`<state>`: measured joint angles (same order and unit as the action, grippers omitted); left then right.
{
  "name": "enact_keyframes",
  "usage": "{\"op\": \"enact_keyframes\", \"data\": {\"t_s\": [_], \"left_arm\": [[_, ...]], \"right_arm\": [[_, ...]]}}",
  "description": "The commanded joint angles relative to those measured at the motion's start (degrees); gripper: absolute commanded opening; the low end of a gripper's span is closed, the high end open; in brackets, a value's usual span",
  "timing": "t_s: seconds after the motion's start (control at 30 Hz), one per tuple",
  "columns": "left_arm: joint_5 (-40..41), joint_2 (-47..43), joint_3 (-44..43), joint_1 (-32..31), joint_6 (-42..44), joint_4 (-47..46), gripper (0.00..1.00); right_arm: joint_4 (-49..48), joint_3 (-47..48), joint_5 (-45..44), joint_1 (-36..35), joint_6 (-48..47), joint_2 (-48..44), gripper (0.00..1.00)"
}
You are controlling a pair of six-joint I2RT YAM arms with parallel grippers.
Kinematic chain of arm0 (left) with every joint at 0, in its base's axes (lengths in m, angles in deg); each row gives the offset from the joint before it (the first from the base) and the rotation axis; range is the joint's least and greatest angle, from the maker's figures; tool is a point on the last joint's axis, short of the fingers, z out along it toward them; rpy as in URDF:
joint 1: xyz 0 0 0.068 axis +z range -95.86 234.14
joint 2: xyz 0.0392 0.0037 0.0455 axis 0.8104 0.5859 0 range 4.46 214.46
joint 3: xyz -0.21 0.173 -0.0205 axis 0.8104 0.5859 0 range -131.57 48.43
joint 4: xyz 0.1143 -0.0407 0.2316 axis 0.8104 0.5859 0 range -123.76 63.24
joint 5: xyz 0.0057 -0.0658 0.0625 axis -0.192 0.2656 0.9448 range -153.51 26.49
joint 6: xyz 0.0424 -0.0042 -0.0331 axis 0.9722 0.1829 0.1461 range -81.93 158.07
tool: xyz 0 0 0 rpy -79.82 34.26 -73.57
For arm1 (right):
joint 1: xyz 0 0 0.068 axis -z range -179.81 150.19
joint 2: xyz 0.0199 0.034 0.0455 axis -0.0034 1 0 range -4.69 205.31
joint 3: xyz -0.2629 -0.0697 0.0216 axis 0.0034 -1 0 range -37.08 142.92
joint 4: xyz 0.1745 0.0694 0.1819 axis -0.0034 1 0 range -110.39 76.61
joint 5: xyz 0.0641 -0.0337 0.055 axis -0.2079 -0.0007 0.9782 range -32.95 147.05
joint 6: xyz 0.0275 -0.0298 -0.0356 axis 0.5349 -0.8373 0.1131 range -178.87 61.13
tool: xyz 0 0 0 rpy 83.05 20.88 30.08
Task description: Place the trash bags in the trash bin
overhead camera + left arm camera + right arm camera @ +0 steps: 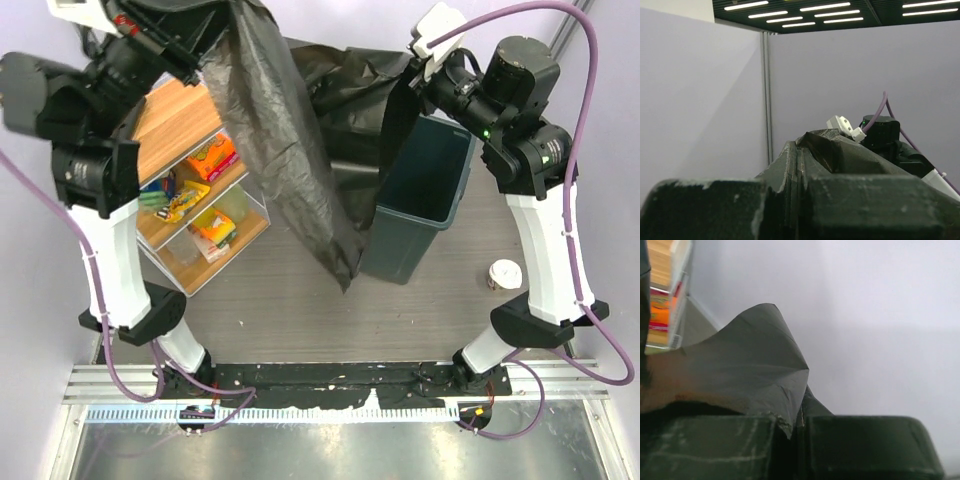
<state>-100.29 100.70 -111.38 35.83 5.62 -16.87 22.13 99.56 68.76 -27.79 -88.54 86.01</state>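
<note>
Between left fingers [705,210] and right fingers [870,445], both pinched shut on it, the crinkled glossy black plastic trash bag [290,150] drapes beside the square grey-green plastic trash bin [395,255]; best swing its tail over the rim before releasing.

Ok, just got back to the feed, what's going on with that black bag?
Both arms hold the black trash bag up between them. The left gripper is shut on it high up, and the right gripper is shut on another edge by the far rim of the trash bin. The bag hangs as a long crinkled sheet beside the bin's left wall, its lower tip outside the rim. None of it clearly shows inside the bin, so it is not in yet.
</note>
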Motion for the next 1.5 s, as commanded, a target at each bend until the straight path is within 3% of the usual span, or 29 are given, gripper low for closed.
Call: {"op": "enact_keyframes", "data": {"t_s": [0.0, 0.27, 0.47, 0.57, 0.67, 0.73, 0.77, 0.97, 1.1, 1.27, 1.47], "left_arm": [[0.91, 2.97, 1.25, 0.38, -0.69, -3.17, 0.00], [0.91, 6.32, 1.43, 0.29, -2.27, -5.54, 0.00], [-0.05, 7.90, 0.73, 0.29, -5.43, -7.83, 0.00], [0.82, 8.69, -0.50, 0.20, -6.05, -8.36, 0.00], [1.70, 9.05, -0.60, 0.03, -6.66, -7.66, 0.00], [3.02, 9.05, -0.59, -0.76, -6.05, -6.61, 0.00], [3.98, 9.13, -0.68, -1.20, -5.44, -5.99, 0.00], [11.98, 8.78, -1.56, -4.98, 0.53, -0.64, 0.00], [17.69, 7.82, 0.89, -8.67, 9.22, 3.59, 0.00], [22.96, 7.38, 4.24, -12.45, 19.51, 6.40, 0.00], [29.73, 8.69, 4.24, -17.19, 28.31, 8.07, 0.00]], "right_arm": [[-2.26, 0.73, -4.06, 2.49, -2.50, 0.71, 0.01], [-2.62, 1.62, -4.68, 6.62, -3.73, 2.73, 0.01], [-3.50, -10.85, -0.54, 8.48, -1.80, -0.69, 0.05], [-3.24, -16.30, -0.46, 8.56, -0.39, -2.18, 0.22], [-0.52, -16.94, 1.12, 8.65, 1.80, -2.37, 0.50], [2.55, -15.88, 3.31, 8.56, 3.29, -2.63, 0.63], [3.96, -15.62, 4.02, 8.65, 3.83, -3.06, 0.64], [6.08, -13.16, 7.62, 8.65, 9.44, -8.24, 0.70], [6.61, -13.50, 14.47, 8.65, 13.75, -12.64, 0.72], [3.19, -16.58, 22.04, 8.65, 19.29, -17.92, 0.75], [-1.64, -16.40, 31.36, 8.56, 29.66, -17.05, 0.79]]}}
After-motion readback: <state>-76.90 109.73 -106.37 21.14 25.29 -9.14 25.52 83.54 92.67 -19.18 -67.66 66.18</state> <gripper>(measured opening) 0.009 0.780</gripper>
